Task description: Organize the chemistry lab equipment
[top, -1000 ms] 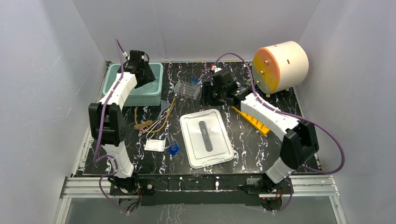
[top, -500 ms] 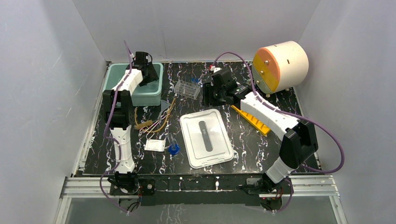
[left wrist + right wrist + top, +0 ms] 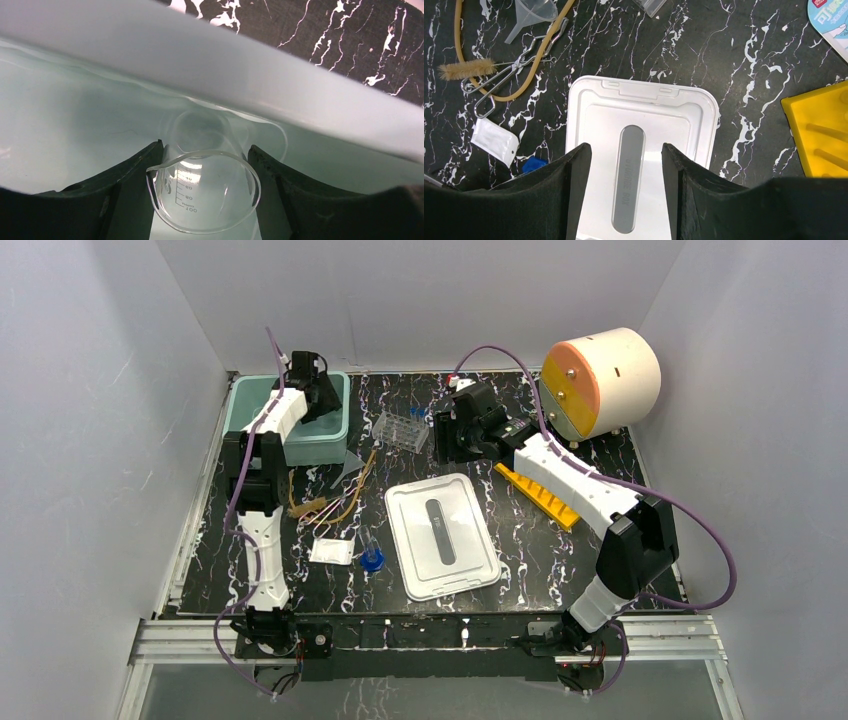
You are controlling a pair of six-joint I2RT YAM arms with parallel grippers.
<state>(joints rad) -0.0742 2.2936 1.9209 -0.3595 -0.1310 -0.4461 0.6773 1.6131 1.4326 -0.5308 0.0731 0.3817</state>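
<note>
Glass beaker (image 3: 205, 195), one, sits between the fingers of the left claw (image 3: 205, 147), which is pinching it on both sides, mouth end nearest the wrist, base pointing away. Claw and beaker are down inside the teal tub (image 3: 250, 65); the tub wall rises just ahead of the fingertips, so little room forward, and black marble table shows past the rim. Right claw (image 3: 625, 146) is spread with nothing in it, hanging above one white lid (image 3: 644, 105) that lies flat straight under and ahead of its fingers. Bare tabletop lies around the lid on all visible sides. Right of that claw: one yellow tube rack (image 3: 819, 125), apart from the lid. Ahead and left of it: one clear funnel (image 3: 531, 12), one tan rubber tubing (image 3: 457, 25) looped around one metal tongs (image 3: 509, 67), one bristle brush (image 3: 466, 69). Left, nearer: one white packet (image 3: 494, 140), one blue cap (image 3: 534, 164) partly hidden by the finger. One clear tube rack (image 3: 402, 430) stands between both claws.
</note>
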